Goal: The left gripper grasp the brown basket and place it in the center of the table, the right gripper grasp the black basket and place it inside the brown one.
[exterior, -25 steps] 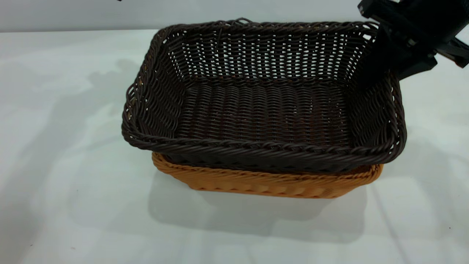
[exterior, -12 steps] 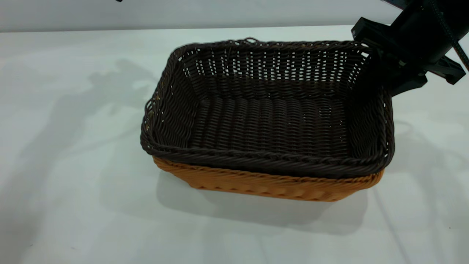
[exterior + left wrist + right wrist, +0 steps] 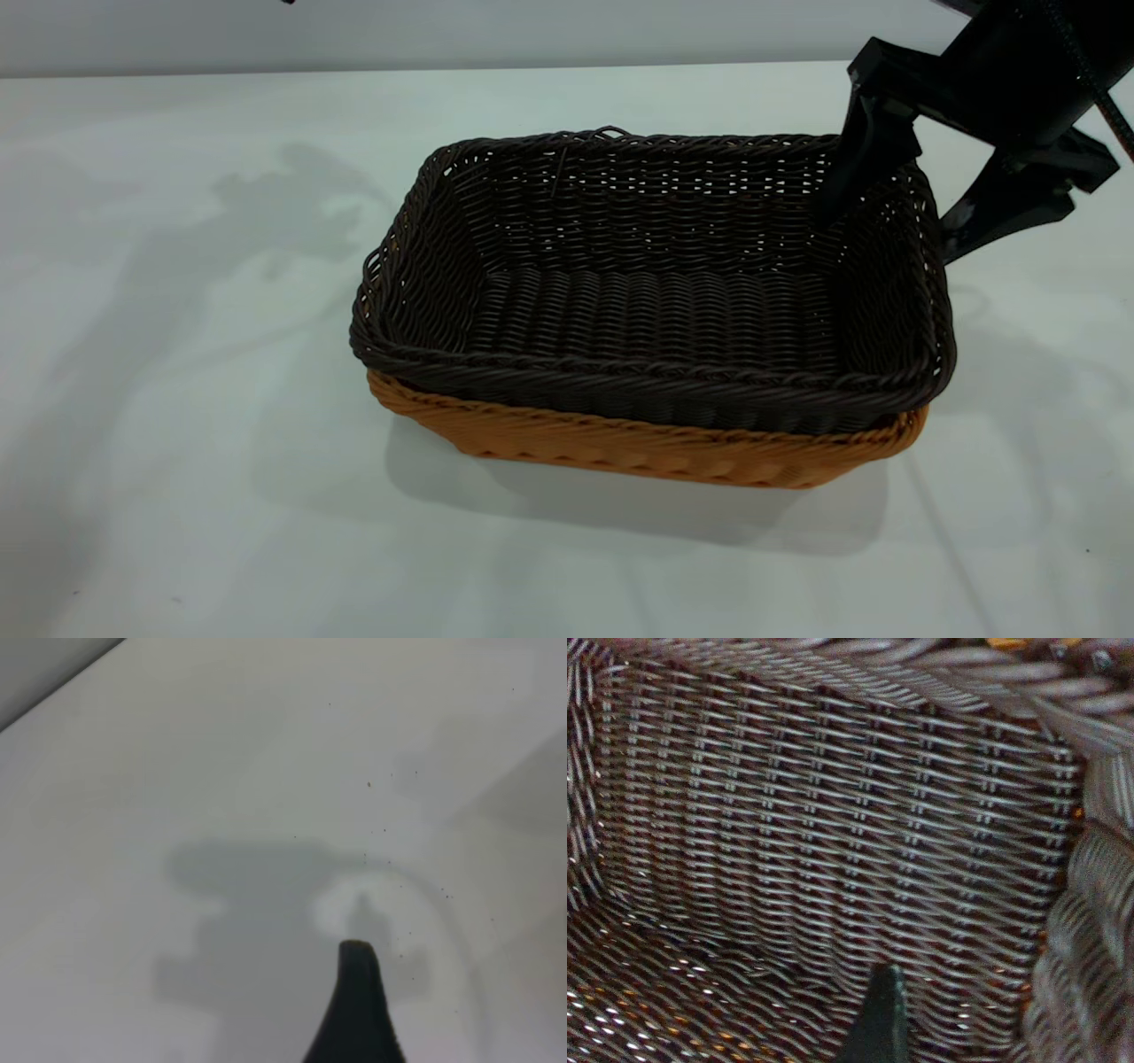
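On the white-grey bench [image 3: 177, 496], the dark brown-black rectangular woven wicker basket [image 3: 651, 301] sits nested inside the orange-tan woven wicker basket [image 3: 647, 447]. At its far right corner, the right end effector [image 3: 912, 208] straddles the wall, fingers apart, one inside and one outside.

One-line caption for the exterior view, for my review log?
Black basket nested in the brown basket on the table; right claw open astride its far-right rim.
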### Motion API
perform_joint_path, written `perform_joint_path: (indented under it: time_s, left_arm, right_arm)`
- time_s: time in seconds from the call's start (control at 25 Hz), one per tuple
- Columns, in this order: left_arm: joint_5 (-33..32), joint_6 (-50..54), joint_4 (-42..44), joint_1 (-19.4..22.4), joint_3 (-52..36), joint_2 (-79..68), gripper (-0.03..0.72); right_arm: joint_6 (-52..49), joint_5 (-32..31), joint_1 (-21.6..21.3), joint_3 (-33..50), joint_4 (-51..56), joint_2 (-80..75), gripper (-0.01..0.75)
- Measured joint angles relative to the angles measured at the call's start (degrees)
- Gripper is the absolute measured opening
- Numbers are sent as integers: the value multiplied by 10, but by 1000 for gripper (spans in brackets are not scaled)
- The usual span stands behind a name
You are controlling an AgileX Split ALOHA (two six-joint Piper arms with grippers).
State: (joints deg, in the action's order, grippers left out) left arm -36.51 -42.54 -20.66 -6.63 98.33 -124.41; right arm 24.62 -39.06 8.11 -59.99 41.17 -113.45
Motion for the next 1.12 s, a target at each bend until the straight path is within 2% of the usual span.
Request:
perform_joint_path:
  time_s: [0.08,0.28,0.44,0.72,0.84,1.12]
  left_arm:
    - [-1,0,0,0,0,8,518]
    - [-23,-1,1,0,0,76,518]
    - [-68,0,4,0,0,162,518]
    - [-120,41,26,0,0,319,518]
    - [-157,69,31,0,0,372,518]
    - [-290,181,33,0,0,458,518]
  right_arm:
    - [-1,-3,0,-13,-27,11,682]
    - [-47,-33,0,-71,-121,77,687]
    - [-88,-78,0,-124,-182,164,649]
    - [-111,-163,0,-162,-193,352,578]
    - [-111,-205,0,-162,-194,421,575]
    - [-111,-305,0,-155,-195,568,573]
